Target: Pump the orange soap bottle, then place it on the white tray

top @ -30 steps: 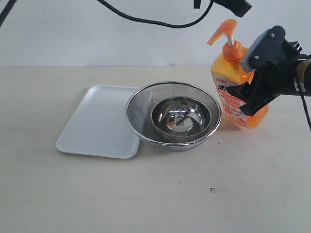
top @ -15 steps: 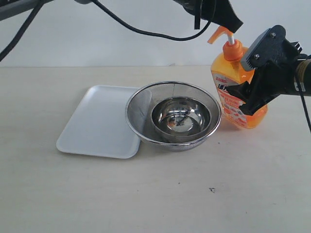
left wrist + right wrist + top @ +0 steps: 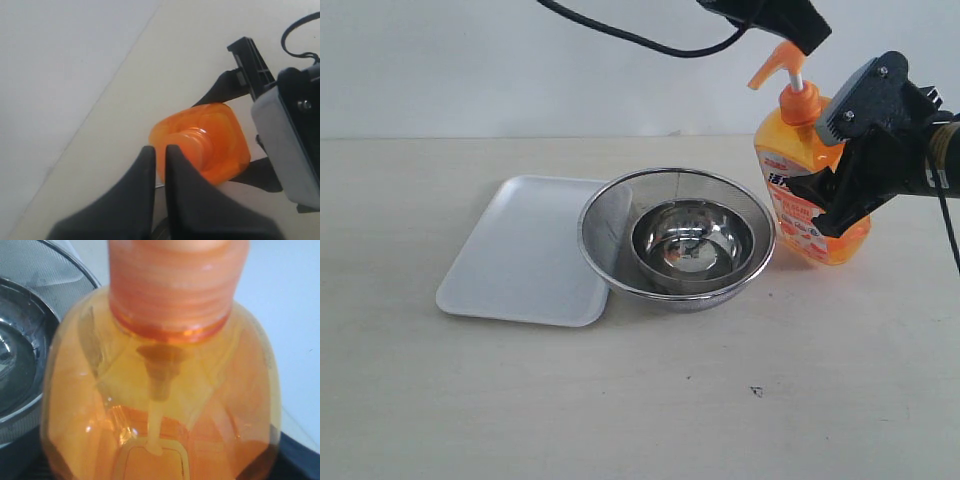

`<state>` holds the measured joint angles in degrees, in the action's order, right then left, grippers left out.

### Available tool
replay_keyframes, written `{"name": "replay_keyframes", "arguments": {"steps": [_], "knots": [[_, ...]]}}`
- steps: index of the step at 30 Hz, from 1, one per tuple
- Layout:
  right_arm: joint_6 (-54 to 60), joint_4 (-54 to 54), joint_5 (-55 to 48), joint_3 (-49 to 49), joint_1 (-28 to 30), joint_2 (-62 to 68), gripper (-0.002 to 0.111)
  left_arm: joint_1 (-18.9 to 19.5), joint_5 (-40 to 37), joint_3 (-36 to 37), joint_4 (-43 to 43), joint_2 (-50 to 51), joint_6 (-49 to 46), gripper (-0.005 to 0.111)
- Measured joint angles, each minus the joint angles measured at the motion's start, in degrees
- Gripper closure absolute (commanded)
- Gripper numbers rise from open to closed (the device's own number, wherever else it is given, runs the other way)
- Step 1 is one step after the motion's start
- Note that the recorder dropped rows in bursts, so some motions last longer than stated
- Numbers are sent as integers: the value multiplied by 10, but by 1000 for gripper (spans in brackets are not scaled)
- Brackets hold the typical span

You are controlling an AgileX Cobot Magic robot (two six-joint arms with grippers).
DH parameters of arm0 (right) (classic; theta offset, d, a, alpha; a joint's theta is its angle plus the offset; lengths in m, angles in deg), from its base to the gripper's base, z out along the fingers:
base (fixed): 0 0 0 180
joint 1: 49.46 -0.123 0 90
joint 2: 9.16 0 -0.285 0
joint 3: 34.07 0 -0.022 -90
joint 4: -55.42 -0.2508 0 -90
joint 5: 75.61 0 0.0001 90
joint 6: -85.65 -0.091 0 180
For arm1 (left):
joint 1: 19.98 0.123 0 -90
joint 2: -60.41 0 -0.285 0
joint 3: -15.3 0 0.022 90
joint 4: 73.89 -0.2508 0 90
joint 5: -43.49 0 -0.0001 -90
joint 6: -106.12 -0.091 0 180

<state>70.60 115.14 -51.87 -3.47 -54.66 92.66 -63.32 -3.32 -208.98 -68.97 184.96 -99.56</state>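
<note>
Pumping is the step you are working on: your right end effector (image 3: 832, 160) is clamping the body of the orange soap bottle (image 3: 812, 200), which is standing at the right of the worktop (image 3: 720, 400), just beside the mesh strainer (image 3: 610, 225) that is holding the steel bowl (image 3: 692, 240). Your left end effector (image 3: 160, 152) is hovering over the pump head (image 3: 782, 62) with its fingers drawn almost together and nothing between them. Be pressing straight down along the white stem, centred on the head rather than out on the spout, while the right side is bracing the bottle against tipping. The white tray (image 3: 510, 250) is lying left of the strainer, well apart from the bottle. The label is showing blue characters on white, but the right end effector is covering part of them and they are too small to read.
</note>
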Motion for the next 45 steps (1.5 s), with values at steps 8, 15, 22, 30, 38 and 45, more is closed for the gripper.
{"name": "replay_keyframes", "arguments": {"steps": [8,15,22,30,38,45], "knots": [[0,0,2,0,0,0,108,0,-3,0,22,2,-24,102],[-1,0,9,0,0,1,108,0,10,0,58,19,-43,102],[-5,0,14,0,0,1,108,0,19,0,60,19,-44,102],[-7,0,14,0,0,1,108,0,22,0,59,19,-44,102],[-14,2,15,0,0,1,108,0,22,0,35,19,-41,102],[-16,2,13,0,0,1,108,1,21,0,28,24,-40,102]]}}
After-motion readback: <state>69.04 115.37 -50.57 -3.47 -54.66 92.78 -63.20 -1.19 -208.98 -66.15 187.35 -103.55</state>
